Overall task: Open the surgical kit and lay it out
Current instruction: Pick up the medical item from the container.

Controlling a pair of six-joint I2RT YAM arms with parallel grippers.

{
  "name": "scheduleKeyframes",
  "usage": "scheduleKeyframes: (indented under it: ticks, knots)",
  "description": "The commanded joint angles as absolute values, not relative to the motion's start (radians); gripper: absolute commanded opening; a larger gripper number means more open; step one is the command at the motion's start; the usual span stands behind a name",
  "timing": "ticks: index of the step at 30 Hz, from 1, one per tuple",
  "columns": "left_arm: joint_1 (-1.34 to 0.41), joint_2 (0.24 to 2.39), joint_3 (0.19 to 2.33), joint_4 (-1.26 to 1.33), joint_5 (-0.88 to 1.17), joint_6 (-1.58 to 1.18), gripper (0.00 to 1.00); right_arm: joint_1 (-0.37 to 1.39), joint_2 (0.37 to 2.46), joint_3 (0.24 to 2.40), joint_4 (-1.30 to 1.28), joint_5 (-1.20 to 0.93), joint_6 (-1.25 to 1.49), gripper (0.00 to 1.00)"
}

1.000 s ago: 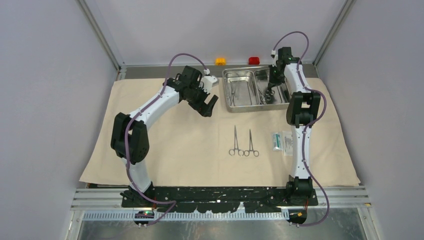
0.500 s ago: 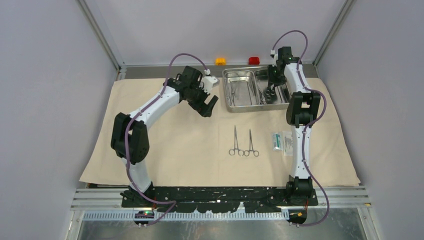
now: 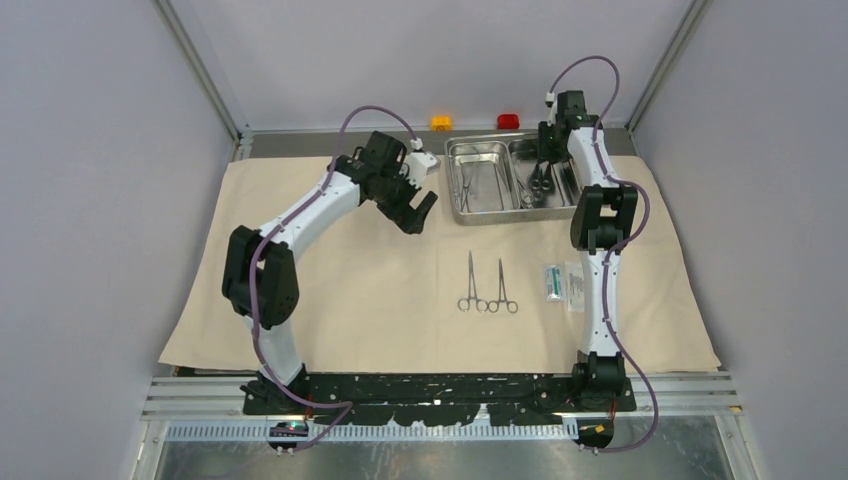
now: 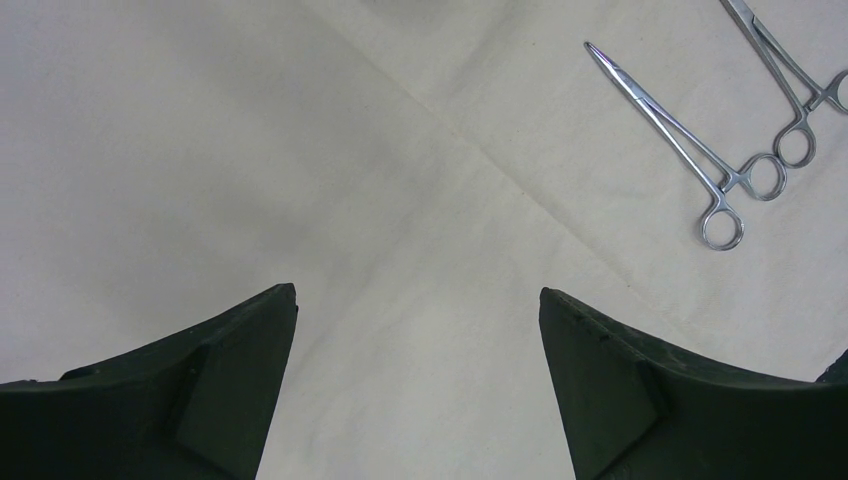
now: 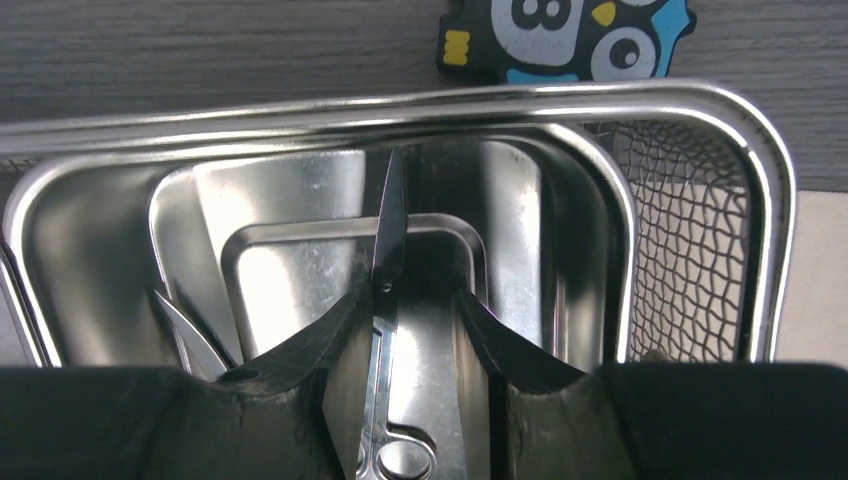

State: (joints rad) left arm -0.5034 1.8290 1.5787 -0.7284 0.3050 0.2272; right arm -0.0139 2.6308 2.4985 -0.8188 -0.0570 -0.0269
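Seemingly released, the right claw (image 5: 412,292) straddles a pair of scissors (image 5: 388,220) pointing straight away in the tray (image 5: 400,100); left claw (image 4: 418,292) gapes.

The beige cloth (image 3: 330,290) lies spread flat across the bench, faintly creased. At its far edge sits the shiny steel tray (image 3: 500,218). Slim instruments (image 3: 470,188) lie in its left compartment and ring-handled tools (image 3: 538,184) in its right. Near the cloth's middle, the left clamp (image 3: 470,283) and right clamp (image 3: 501,288) lie side by side, tips pointing away, rings just beside each other. To their right, the teal packet (image 3: 553,283) and white packet (image 3: 574,284) lie flat together.
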Motion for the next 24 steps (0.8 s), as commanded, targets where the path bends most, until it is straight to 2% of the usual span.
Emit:
scheduleKeyframes:
  ticks: [1,9,24]
  knots:
    - [-0.508,1.826,1.629,-0.742,0.291,0.254,0.94,-0.011,2.657,2.558,-0.730,-0.045,0.023,0.40]
    - [-0.509,1.843,1.638,-0.744,0.290,0.257,0.94,-0.011,2.715,2.634,-0.717,-0.045,0.035,0.39]
    - [-0.509,1.843,1.643,-0.743,0.281,0.266,0.94,-0.009,2.761,2.644,-0.726,-0.050,0.048,0.26]
